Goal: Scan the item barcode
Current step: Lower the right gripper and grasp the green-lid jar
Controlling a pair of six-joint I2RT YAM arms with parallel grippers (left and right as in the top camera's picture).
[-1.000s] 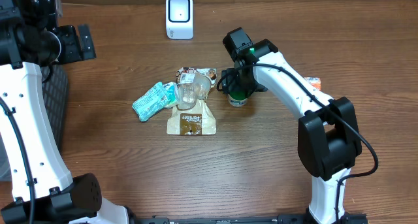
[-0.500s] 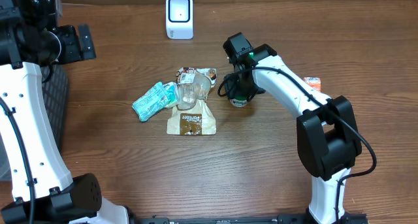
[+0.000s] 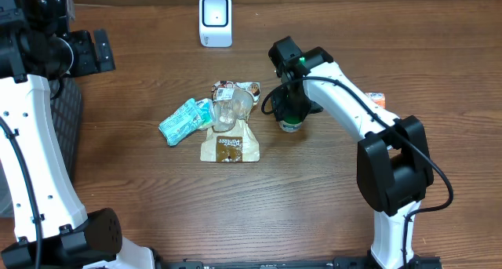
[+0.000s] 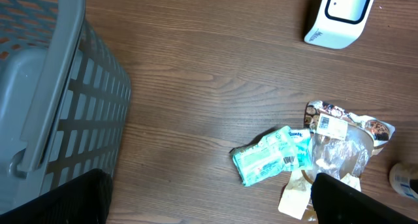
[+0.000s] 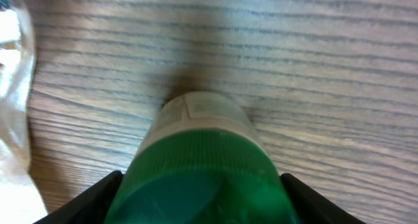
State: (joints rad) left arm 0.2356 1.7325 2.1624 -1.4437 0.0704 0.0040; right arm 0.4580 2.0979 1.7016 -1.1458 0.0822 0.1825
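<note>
Green, ribbed plastic fills the right wrist view: the cap of a small bottle [image 5: 202, 178] standing upright on the wooden table [image 3: 157, 206], its pale body showing below the cap. The right gripper [image 5: 202, 201] comes down from above with its dark fingers [image 5: 85, 201] to either side of the cap, closing but not yet clamped on the bottle. Seen from overhead, the bottle [image 3: 290, 121] stands a little to the 2 o'clock side of the table's middle, just at 3 o'clock of a small heap: a clear cup [image 3: 232, 108] lying on a brown pouch [image 3: 228, 146], with a teal packet [image 3: 180, 121] touching them at 9 o'clock. A white scanner [image 3: 215, 19] sits at 12 o'clock near the far edge, well apart from the bottle. An orange carton [image 3: 377, 99] peeks out from behind the right arm at 3 o'clock. The left gripper [image 4: 209, 198] hangs high at 10 o'clock beside a grey basket [image 4: 59, 100], its jaws spread wide with nothing between them.
</note>
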